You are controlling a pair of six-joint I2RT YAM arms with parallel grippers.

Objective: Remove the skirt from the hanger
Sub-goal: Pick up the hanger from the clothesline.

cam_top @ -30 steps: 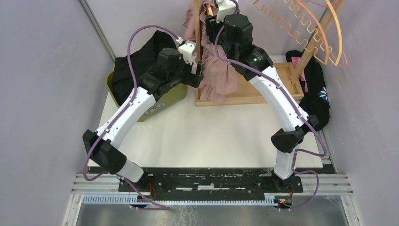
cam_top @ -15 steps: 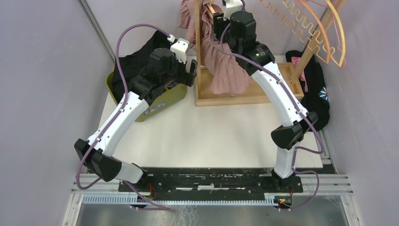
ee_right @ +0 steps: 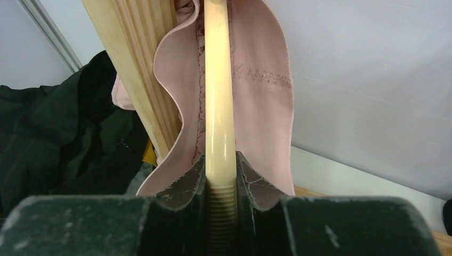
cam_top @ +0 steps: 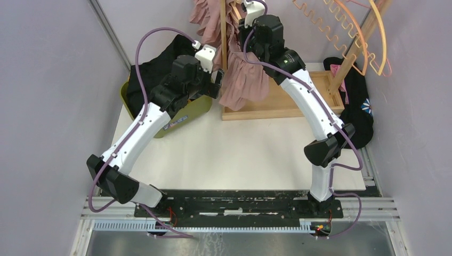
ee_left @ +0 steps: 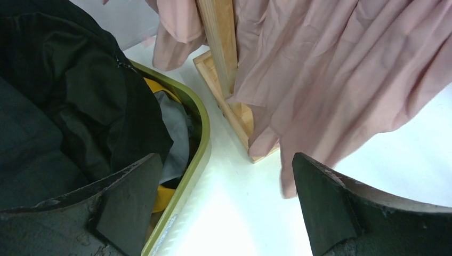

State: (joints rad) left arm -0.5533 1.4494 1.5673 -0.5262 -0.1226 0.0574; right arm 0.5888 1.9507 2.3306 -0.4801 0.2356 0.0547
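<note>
Right wrist view is giving me the clearest read: the right gripper is pinching narrow around the cream bar of the hanger, with the bar's ribbed section sitting between the pads. The pink skirt is folding its waistband down either side of that bar, right against the wooden post. Overhead, the skirt is hanging at the far edge of the table, draping down the post and spilling over the front rim of the wooden base. The left gripper is standing wide and gripping nothing, hovering between the green bin of dark clothes and the skirt's lower folds, which are hanging just ahead of its right finger. I am judging the fabric to be thin, light and limp: it is falling in loose pleats, so it should slip and bunch rather than resist, and a pinch on a single layer may slide out. I am thinking the best hold is a gathered fold of the lower body, or up near the stitched waistband where the cloth is thicker, while the right claw is steadying the hanger. Snagging on the post looks like the main risk. How the waistband is fastened, by clips or only draped, is hidden behind the fabric. The hanger's hook is falling outside every view, and the top of the skirt is being cut off at the overhead frame's edge.
</note>
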